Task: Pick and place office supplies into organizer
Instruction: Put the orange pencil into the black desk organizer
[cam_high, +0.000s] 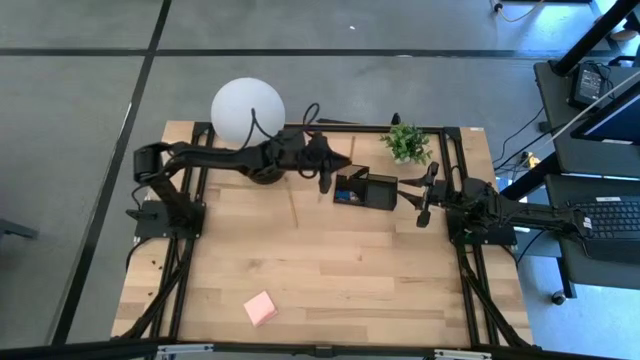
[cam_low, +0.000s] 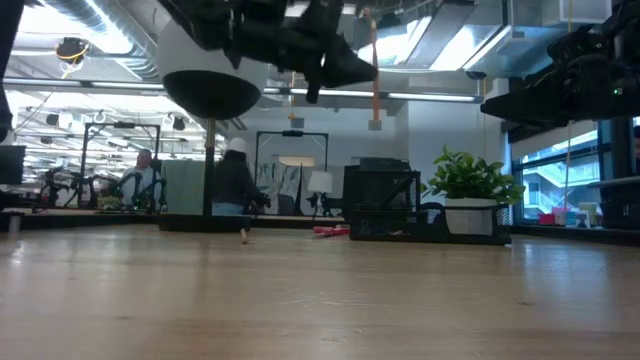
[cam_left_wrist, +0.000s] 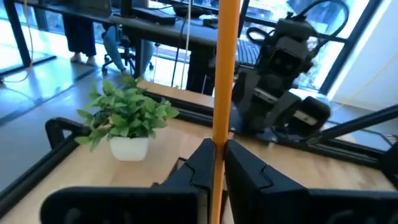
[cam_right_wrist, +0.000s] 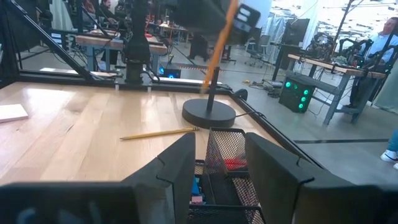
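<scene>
Clamped between the left gripper's (cam_left_wrist: 217, 163) dark fingers (cam_left_wrist: 249, 174) was a wooden pencil (cam_left_wrist: 224, 74), standing upright and rising well above the fingertips. From overhead, that gripper (cam_high: 325, 178) hung in the air just beside the left end of the black mesh organizer (cam_high: 366, 189), which sat toward the back of the wooden table (cam_high: 330, 270), near the small green potted plant (cam_high: 406, 143). Seen from table height, the pencil (cam_low: 374, 60) pointed down from the raised arm above the organizer (cam_low: 385, 205), its tip clear of the box.

Over on the other side, the right gripper (cam_high: 424, 205) waited just to the right of the organizer, fingers parted around nothing; between its two fingers (cam_right_wrist: 180, 163) I could see down into the organizer (cam_right_wrist: 224, 149), with something red and something blue inside.

A second wooden pencil (cam_right_wrist: 158, 132) lay flat on the table near the round black base (cam_right_wrist: 209, 114) of the white globe lamp (cam_high: 247, 112). Well apart from all this, the pink sticky-note pad (cam_high: 260, 308) lay alone near the table's front edge. Something red (cam_low: 330, 230) lay on the table just left of the organizer, too small to make out.
</scene>
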